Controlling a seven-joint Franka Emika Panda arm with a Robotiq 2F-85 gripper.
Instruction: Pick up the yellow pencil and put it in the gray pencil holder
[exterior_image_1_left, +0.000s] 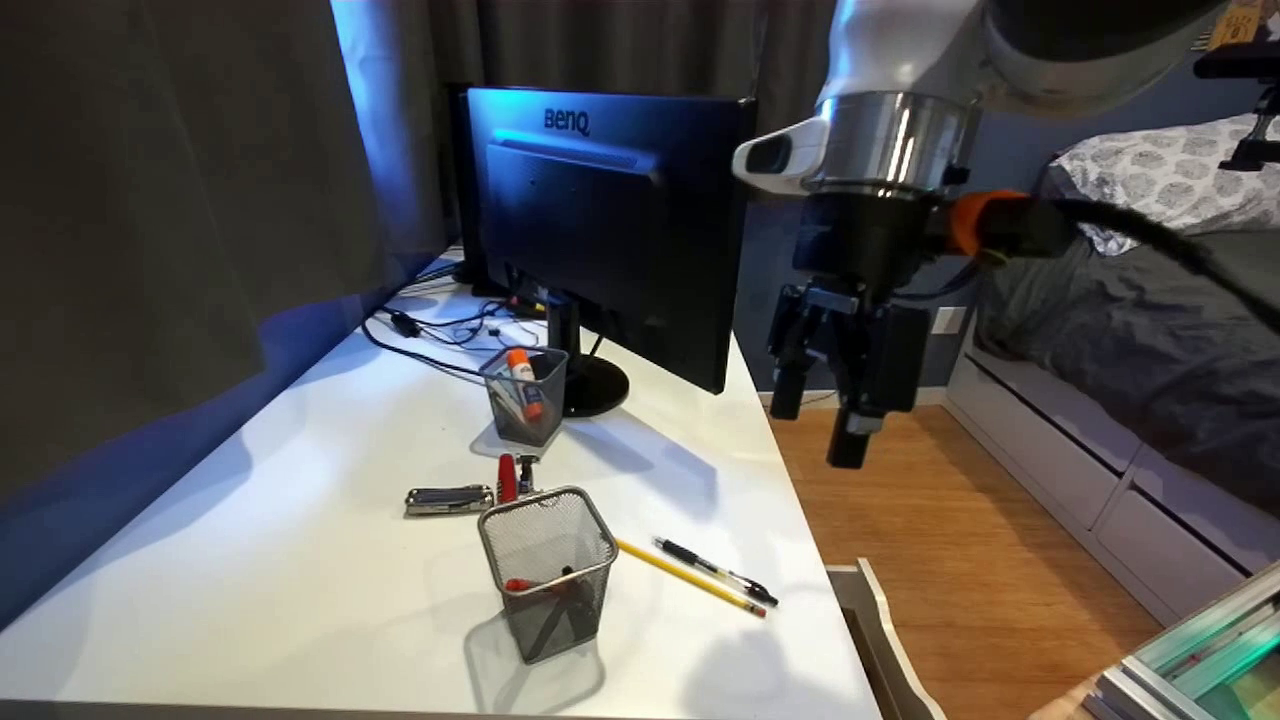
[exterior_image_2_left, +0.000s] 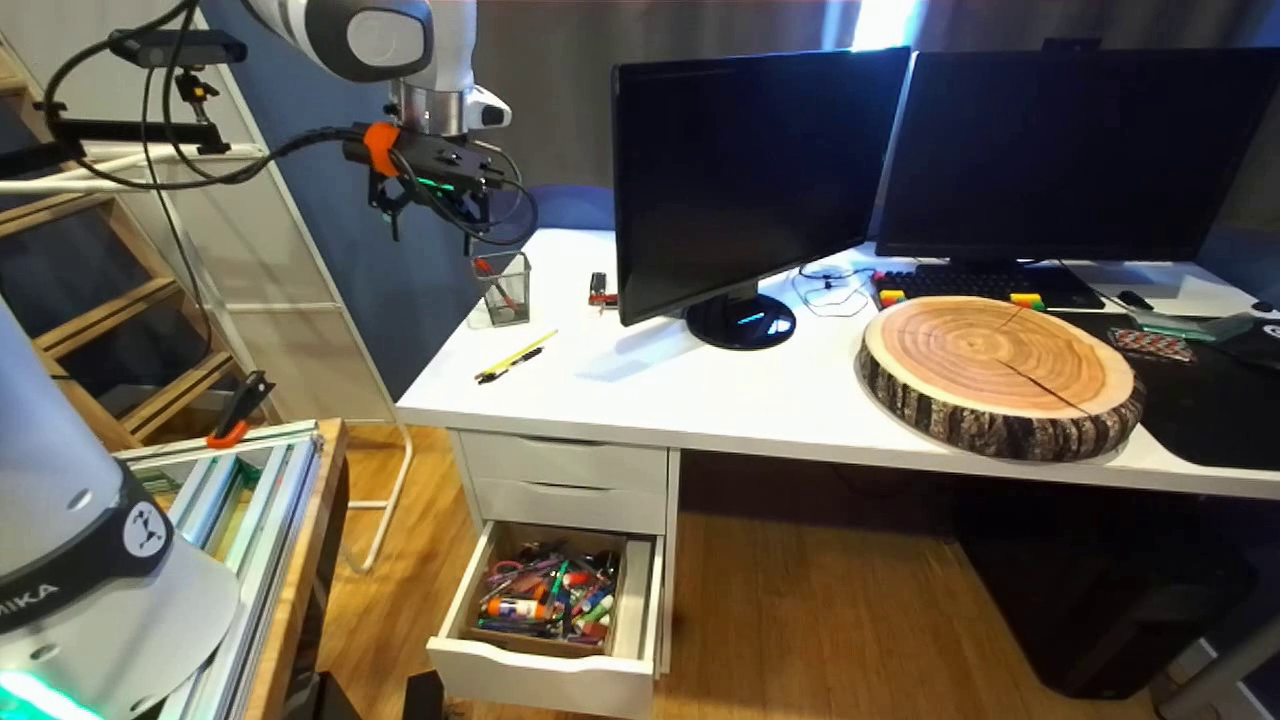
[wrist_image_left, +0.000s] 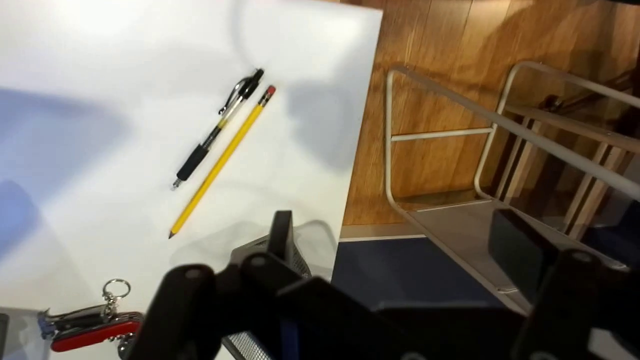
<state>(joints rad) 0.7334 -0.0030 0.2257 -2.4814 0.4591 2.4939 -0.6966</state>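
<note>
The yellow pencil (exterior_image_1_left: 690, 577) lies flat on the white desk beside a black pen (exterior_image_1_left: 712, 570). Both also show in an exterior view, the pencil (exterior_image_2_left: 517, 353) and pen (exterior_image_2_left: 512, 366), and in the wrist view, the pencil (wrist_image_left: 220, 162) and pen (wrist_image_left: 215, 132). The gray pencil holder (exterior_image_1_left: 592, 605) stands upright near the pencil's tip end, with a red-ended dark marker inside. It also shows in an exterior view (exterior_image_2_left: 493, 307) and partly behind a finger in the wrist view (wrist_image_left: 300, 259). My gripper (exterior_image_1_left: 818, 425) is open and empty, raised above the desk; its fingers spread wide in the wrist view (wrist_image_left: 395, 245).
A smaller mesh cup (exterior_image_1_left: 510, 420) with an orange-capped glue stick stands by the monitor (exterior_image_1_left: 610, 230). A silver multi-tool (exterior_image_1_left: 450, 500) and red pocket knife (exterior_image_1_left: 508, 480) lie behind the holder. An open drawer (exterior_image_2_left: 545, 672) sticks out below the desk. A wood slab (exterior_image_2_left: 1000, 360) lies farther along.
</note>
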